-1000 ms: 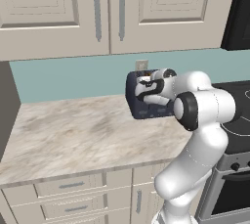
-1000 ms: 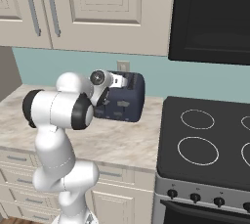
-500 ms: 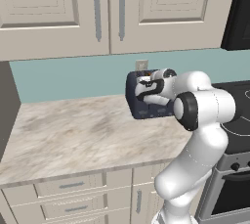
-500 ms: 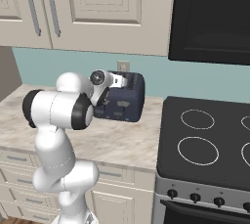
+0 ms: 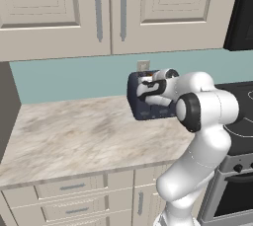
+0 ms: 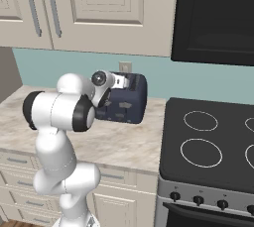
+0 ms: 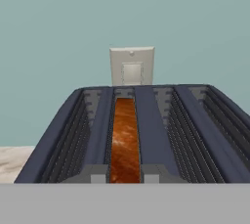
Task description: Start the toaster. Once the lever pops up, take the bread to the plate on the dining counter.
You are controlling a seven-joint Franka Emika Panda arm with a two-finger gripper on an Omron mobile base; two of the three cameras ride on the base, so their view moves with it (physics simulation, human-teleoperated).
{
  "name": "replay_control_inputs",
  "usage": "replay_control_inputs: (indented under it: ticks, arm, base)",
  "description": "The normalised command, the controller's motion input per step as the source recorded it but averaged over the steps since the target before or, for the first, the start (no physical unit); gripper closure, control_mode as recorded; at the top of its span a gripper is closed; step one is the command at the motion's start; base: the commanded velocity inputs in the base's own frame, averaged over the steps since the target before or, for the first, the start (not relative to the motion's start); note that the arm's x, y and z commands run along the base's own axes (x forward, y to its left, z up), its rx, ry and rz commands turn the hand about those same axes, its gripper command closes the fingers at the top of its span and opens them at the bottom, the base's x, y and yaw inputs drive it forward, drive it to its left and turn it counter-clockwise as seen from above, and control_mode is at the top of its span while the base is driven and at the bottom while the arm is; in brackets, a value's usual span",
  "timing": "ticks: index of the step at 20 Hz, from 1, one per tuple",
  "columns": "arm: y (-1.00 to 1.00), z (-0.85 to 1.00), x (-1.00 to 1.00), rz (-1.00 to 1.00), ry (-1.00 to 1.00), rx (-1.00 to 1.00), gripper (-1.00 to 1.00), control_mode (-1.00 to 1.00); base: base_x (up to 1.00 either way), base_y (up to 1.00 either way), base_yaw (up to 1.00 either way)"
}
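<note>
In the base views the white arm (image 5: 197,121) is being seen nearest, rising in front of the drawers (image 5: 69,190) and bending forward over the marbled desk (image 5: 74,136). The end effector (image 5: 146,88) is being held against the near end of the toaster (image 6: 130,103), at its upper edge; its fingers are being kept closed down to a narrow gap, and whether anything is being gripped between them cannot be told. The toaster is being carried by the desk close to the back wall, just left of the black stove (image 6: 208,146). In the hand view the toaster's top is being looked along from its near end, and the bread (image 7: 124,140) is being shown sitting low in the slot left of centre, its brown edge lying below the rim. Behind the toaster a pale wall outlet (image 7: 132,66) is being shown on the teal wall (image 7: 58,37). Above, cream cabinets (image 5: 113,8) are being seen.
</note>
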Motion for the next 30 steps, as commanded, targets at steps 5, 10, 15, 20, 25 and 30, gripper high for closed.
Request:
replay_control_inputs:
  ticks: [5,10,15,20,25,30]
  arm:
    - [0.0,0.31,0.0,0.0,-0.03,0.0,1.0,-1.0]
    - [0.0,0.37,-0.07,0.0,-0.11,0.0,1.0,-1.0]
    - [0.0,0.26,-0.17,0.0,-0.1,0.0,1.0,-1.0]
    - [0.0,0.15,-0.31,0.0,-0.1,0.0,1.0,-1.0]
    - [0.0,0.24,-0.35,0.0,-0.09,0.0,1.0,-1.0]
    - [0.0,0.34,-0.41,0.0,0.0,0.0,1.0,-1.0]
  base:
    - [0.0,0.0,0.0]
    - [0.0,0.0,0.0]
    - [0.0,0.0,0.0]
    - [0.0,0.0,0.0]
    - [0.0,0.0,0.0]
    - [0.0,0.0,0.0]
